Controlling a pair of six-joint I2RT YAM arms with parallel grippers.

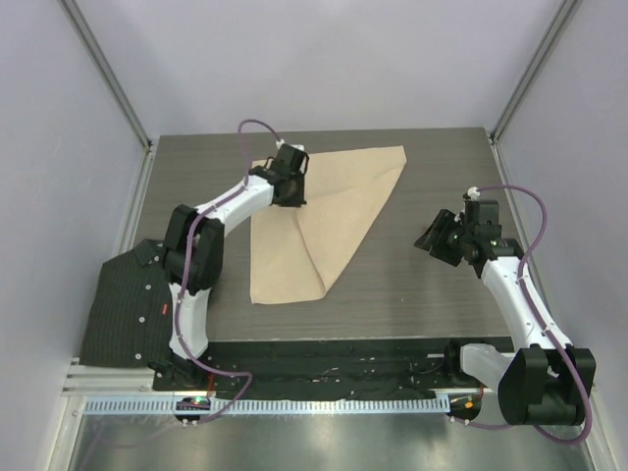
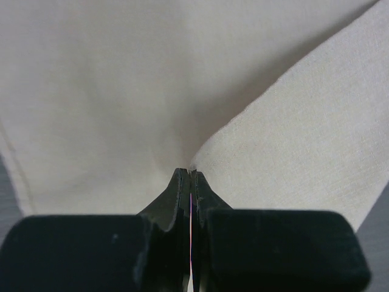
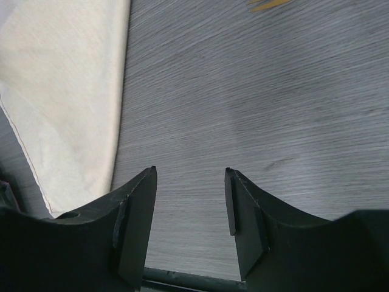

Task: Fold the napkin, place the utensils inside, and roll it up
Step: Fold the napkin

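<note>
We log: left arm (image 1: 231, 201) and right arm (image 1: 515, 289), at the near edge of the table (image 1: 412, 285): white shells, black joints, purple cable (image 1: 257, 122) each; right gripper (image 3: 189, 173) black.

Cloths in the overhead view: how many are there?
2. The beige napkin lies partly folded mid-table, pinched by the left gripper. A dark cloth, perhaps a folded shirt, lies at the near left beside the left arm. Others could hide beneath them.

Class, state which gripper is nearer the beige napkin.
Left. The left gripper is at the far-left edge of the napkin, jaws shut on it; the right gripper hangs open over the table, off to the napkin's right.
</note>
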